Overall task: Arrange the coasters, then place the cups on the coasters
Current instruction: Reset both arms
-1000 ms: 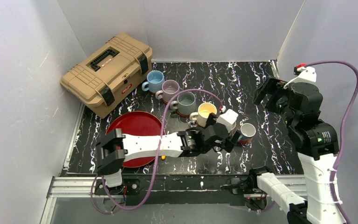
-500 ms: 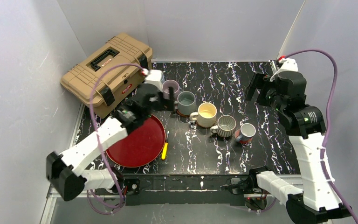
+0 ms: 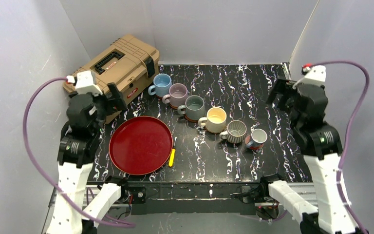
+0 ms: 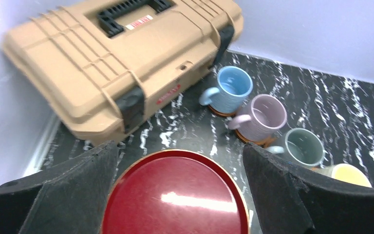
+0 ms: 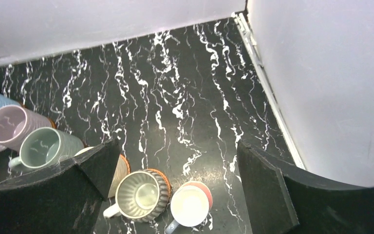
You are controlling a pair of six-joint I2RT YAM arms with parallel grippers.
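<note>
The left gripper [image 4: 178, 148] hangs with its jaws spread wide and nothing between them, up and just left of the far rim of the red tray [image 3: 140, 145]. The right gripper [image 5: 175, 146] is equally wide and equally empty, well to the right of the tray.

All six cups stand in one slanting row. It starts beyond the tray's far edge and ends well to its right:
- light blue mug [image 3: 162, 84]
- mauve mug [image 3: 178, 94]
- grey-green mug [image 3: 195, 107]
- cream-yellow mug [image 3: 216, 118]
- ribbed mug [image 3: 236, 130]
- small pale grey mug [image 3: 258, 138]

Coasters show as slivers under them: a woven rim [image 5: 163, 178] beneath the ribbed mug, a red disc [image 5: 205, 189] beneath the small one, and brown edges under the blue and mauve (the others are mostly hidden).

Judging by this, placing is done — no cup sits bare on the table and none is gripped. What remains looks like parking the arms, which calls for keeping both clear of the row so that no handle gets clipped.
</note>
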